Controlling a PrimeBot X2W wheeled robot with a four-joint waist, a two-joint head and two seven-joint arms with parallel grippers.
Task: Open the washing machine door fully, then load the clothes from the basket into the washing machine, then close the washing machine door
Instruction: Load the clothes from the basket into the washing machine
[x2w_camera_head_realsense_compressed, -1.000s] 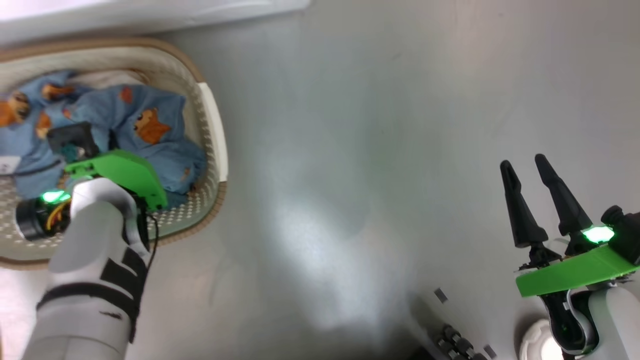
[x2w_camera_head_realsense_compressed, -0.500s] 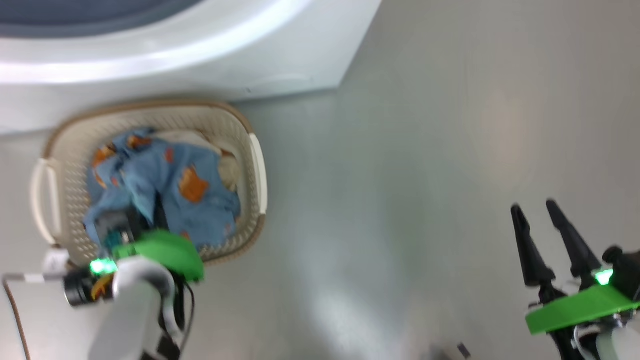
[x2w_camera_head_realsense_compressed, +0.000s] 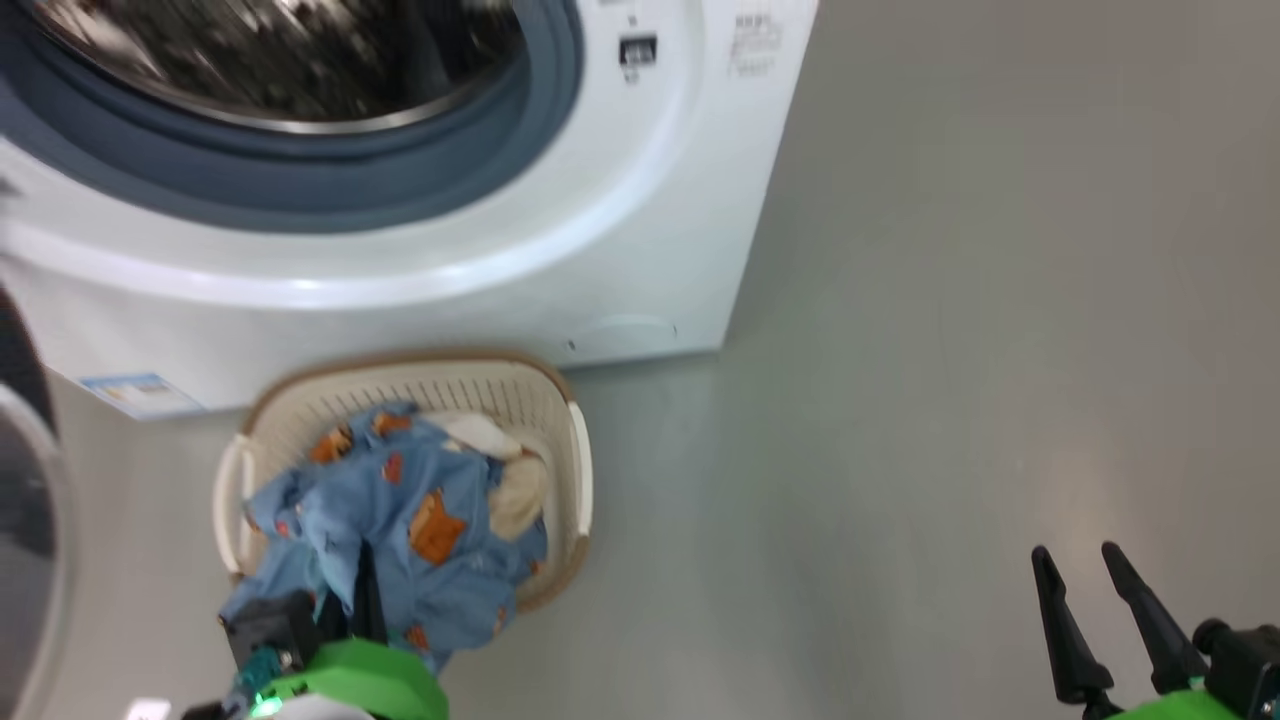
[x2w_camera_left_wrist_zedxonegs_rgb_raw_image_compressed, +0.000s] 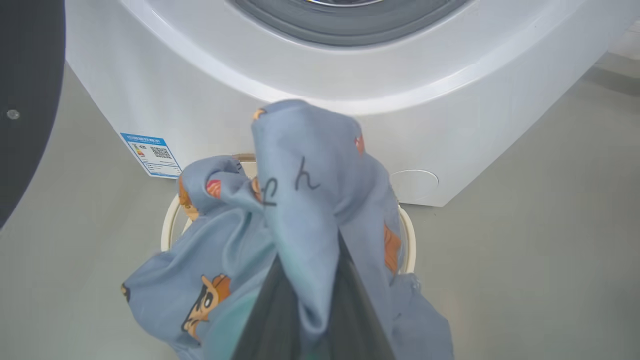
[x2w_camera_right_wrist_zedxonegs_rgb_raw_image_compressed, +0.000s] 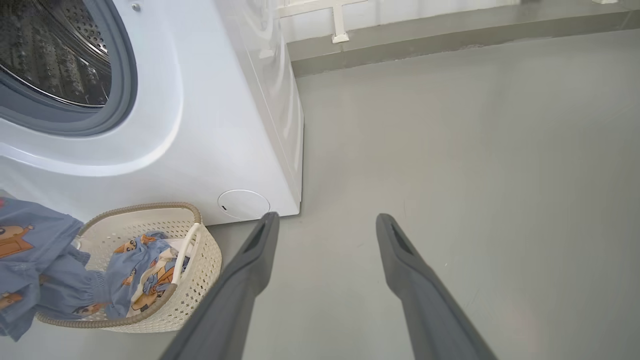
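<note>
**A:** What about the left gripper (x2w_camera_left_wrist_zedxonegs_rgb_raw_image_compressed: 312, 280)?

**B:** It is pinched tight on the clothes (x2w_camera_left_wrist_zedxonegs_rgb_raw_image_compressed: 310, 165). A blue garment with orange-brown figures is bunched between its fingers (x2w_camera_left_wrist_zedxonegs_rgb_raw_image_compressed: 280, 315) and drapes over their tips.

**A:** Where is the rest of that garment?

**B:** It trails down into the basket (x2w_camera_head_realsense_compressed: 400, 362), and part of it spills over the near rim. A cream piece (x2w_camera_head_realsense_compressed: 515, 490) lies in the basket beside it, on the washer's side.

**A:** And the basket?

**B:** It stands on the floor (x2w_camera_head_realsense_compressed: 950, 300) just in front of the washer (x2w_camera_head_realsense_compressed: 600, 250), below its mouth. The round filter cover (x2w_camera_right_wrist_zedxonegs_rgb_raw_image_compressed: 243, 204) is just beyond it, low on the front panel, and a blue label (x2w_camera_left_wrist_zedxonegs_rgb_raw_image_compressed: 150, 154) sits at the other lower corner.

**A:** The door?

**B:** The door (x2w_camera_left_wrist_zedxonegs_rgb_raw_image_compressed: 30, 100) is swung open at the left of the left wrist view, leaving the grey-blue gasket (x2w_camera_head_realsense_compressed: 300, 170) and steel drum (x2w_camera_right_wrist_zedxonegs_rgb_raw_image_compressed: 55, 55) exposed.

**A:** And the right gripper (x2w_camera_right_wrist_zedxonegs_rgb_raw_image_compressed: 326, 220)?

**B:** Its fingers are spread wide and hold nothing. It hangs over bare floor, well apart from the basket, to the right of the washer's corner.
</note>
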